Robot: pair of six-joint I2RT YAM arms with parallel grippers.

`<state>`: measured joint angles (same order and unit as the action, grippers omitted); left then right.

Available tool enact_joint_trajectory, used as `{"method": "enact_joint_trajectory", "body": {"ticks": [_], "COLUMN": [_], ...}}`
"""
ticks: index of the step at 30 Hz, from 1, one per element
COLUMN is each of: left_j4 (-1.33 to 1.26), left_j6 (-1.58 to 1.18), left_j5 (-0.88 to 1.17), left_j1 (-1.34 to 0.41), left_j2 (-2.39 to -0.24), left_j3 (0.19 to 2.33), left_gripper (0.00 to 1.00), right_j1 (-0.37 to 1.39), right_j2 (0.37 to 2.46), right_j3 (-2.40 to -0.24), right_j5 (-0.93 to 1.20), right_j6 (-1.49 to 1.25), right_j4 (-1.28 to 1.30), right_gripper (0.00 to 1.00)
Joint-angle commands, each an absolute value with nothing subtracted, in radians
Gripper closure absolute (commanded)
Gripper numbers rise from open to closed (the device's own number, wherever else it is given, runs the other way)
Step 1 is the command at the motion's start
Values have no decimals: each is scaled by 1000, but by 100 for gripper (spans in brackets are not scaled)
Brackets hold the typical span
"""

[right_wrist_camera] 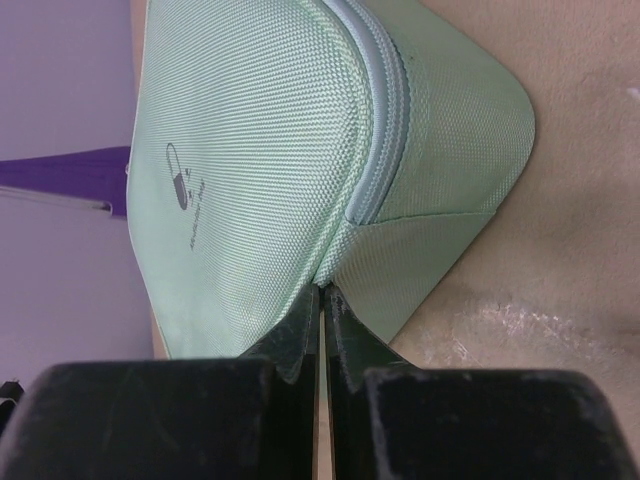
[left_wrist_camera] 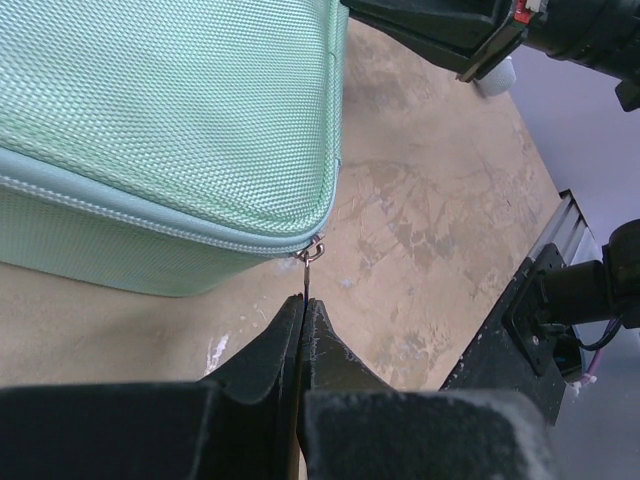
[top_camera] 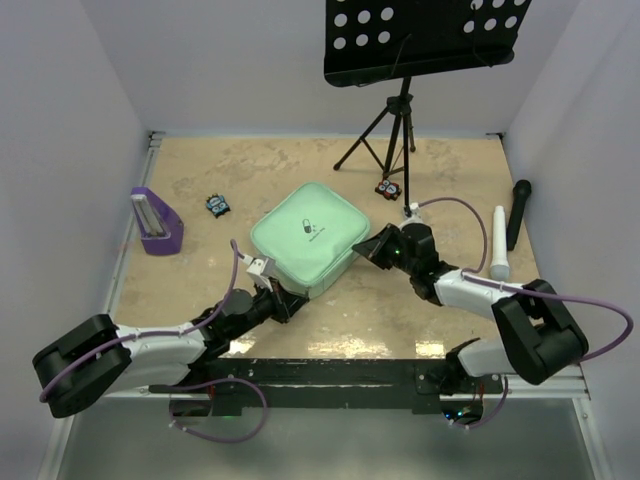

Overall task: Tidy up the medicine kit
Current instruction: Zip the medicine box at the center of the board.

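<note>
The mint-green medicine kit (top_camera: 308, 235) lies closed in the middle of the table, its pill logo facing up. My left gripper (top_camera: 284, 298) sits at the kit's near corner. In the left wrist view it (left_wrist_camera: 303, 300) is shut on the thin metal zipper pull (left_wrist_camera: 304, 272), which hangs from the zip at the corner of the kit (left_wrist_camera: 170, 110). My right gripper (top_camera: 372, 247) is at the kit's right corner. In the right wrist view it (right_wrist_camera: 322, 290) is shut, its tips pinching the fabric at the seam of the kit (right_wrist_camera: 260, 150).
A purple stand (top_camera: 157, 222) is at the left. A music stand's tripod (top_camera: 395, 130) rises at the back. A white microphone (top_camera: 499, 243) and a black one (top_camera: 518, 212) lie at the right. Two small packets (top_camera: 217, 205) (top_camera: 388, 188) lie behind the kit.
</note>
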<state>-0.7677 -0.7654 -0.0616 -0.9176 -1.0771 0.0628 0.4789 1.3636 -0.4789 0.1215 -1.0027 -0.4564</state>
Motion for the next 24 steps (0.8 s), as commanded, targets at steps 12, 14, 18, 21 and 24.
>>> {"method": "enact_joint_trajectory", "body": {"ticks": [12,14,18,21,24], "left_j4": [-652,-643,-650,-664,-683], "left_j6": [-785,-785,-779,-775,-773], "left_j5": [-106,-126,-127,-124,-124], "left_j1": [-940,-939,-937,-937,-939], "left_j2": [-1003,-1002,-1029,-1052,-1074], "left_j3": [6,6,21,26,31], "left_gripper": [100,100,100,100,100], "right_j1": [288,288,290,308,350], "right_j2": [1379,1368,1336,1269,1243], "right_j3": [-580,-575,-559,-517,-506], "right_j5": [20,38,118,169,187], "right_j6": [-838,-824,-781,-787,-787], "right_j4": [-437,-436,-429,-431,-396], "right_gripper": [100,100,81,58,43]}}
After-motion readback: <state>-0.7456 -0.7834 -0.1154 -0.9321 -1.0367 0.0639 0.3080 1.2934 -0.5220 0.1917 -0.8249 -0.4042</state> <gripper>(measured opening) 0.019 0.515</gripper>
